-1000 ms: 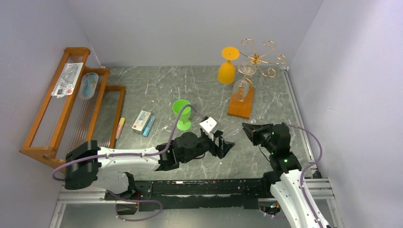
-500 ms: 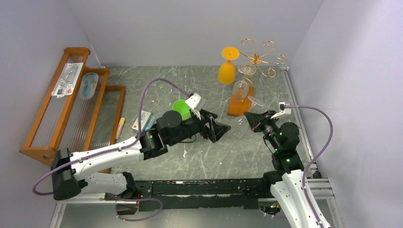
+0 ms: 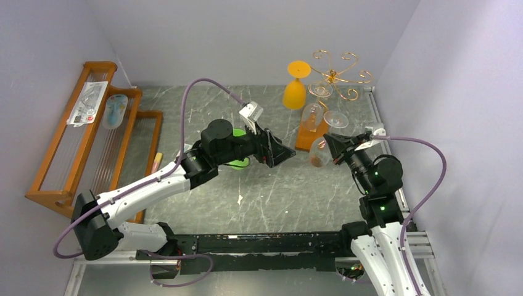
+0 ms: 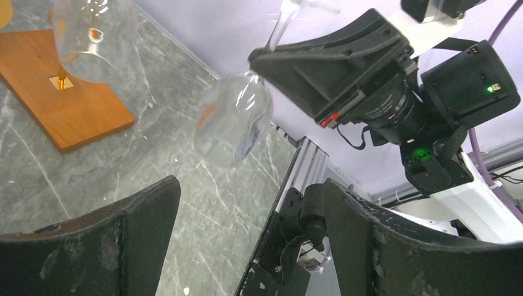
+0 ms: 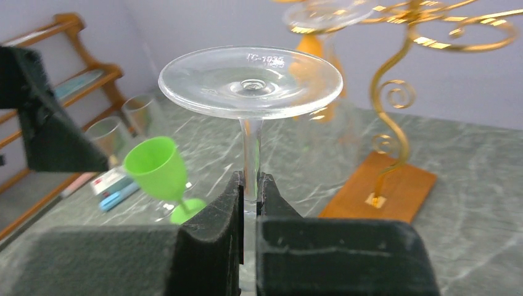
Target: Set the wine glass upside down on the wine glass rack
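Grey marble counter (image 3: 197, 111), lilac walls (image 3: 247, 37) all round. The wine glass rack (image 3: 336, 75) sits at approx 1 o'clock on it, w/ an orange glass (image 3: 295, 86) and a clear glass (image 3: 313, 112) already hanging. Task's wine glass (image 3: 319, 154) is off the counter, around 5 o'clock of the rack's wooden base, and the right tool (image 3: 332, 145) is pinching it by the stem, foot up, bowl down. Makes sense imo: it's already flipped, so the foot can prob slide into a free scroll arm w/o regripping. The left tool (image 3: 280, 152) is spread wide and empty at 9 o'clock of the glass, looks like it's just keeping clear. A green glass (image 5: 157, 169) stands further left.
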{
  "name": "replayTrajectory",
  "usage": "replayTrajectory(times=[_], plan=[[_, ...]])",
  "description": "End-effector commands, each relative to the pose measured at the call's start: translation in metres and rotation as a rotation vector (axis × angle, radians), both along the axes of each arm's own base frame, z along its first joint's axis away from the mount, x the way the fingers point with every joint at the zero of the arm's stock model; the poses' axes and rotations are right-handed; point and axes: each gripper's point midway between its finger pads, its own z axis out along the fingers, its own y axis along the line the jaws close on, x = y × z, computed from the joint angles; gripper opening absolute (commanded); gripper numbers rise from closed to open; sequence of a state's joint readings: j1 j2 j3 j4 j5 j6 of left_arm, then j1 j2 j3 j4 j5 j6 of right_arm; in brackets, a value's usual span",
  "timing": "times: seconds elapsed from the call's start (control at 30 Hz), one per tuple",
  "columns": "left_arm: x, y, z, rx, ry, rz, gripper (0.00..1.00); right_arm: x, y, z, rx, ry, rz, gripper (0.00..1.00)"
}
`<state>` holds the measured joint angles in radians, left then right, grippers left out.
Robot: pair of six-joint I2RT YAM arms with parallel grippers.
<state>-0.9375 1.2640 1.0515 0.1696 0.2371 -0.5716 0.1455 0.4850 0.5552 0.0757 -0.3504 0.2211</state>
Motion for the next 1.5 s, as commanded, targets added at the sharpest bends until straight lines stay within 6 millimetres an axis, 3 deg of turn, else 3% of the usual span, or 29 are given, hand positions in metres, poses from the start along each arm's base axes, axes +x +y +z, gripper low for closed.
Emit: replayTrajectory(times=[0.0,0.3,0.43,0.77,0.87,1.03,1.47], plan=[[0.003,0.007,0.017,-0.019,0.017,-0.030,0.88,0.013,-0.035,0.034,-0.018,-0.097,-0.213,0.00],[0.015,0.022,0.008,0.014,0.051,0.005,0.87,0.046,-0.040,0.053,-0.072,-0.122,-0.261,0.00],[0.017,0.027,0.006,0.030,0.048,0.011,0.87,0.061,-0.051,0.042,-0.104,-0.096,-0.318,0.00],[0.023,0.033,0.002,0.056,0.048,0.024,0.87,0.073,-0.080,0.041,-0.072,-0.083,-0.387,0.00],[0.025,0.033,0.000,0.055,0.055,0.020,0.86,0.076,-0.099,0.036,-0.059,-0.069,-0.428,0.00],[0.029,0.033,-0.006,0.060,0.072,0.015,0.86,0.079,-0.115,0.037,-0.052,-0.082,-0.452,0.00],[0.038,0.035,-0.011,0.066,0.089,0.013,0.85,0.114,-0.112,0.028,-0.056,-0.064,-0.291,0.00]])
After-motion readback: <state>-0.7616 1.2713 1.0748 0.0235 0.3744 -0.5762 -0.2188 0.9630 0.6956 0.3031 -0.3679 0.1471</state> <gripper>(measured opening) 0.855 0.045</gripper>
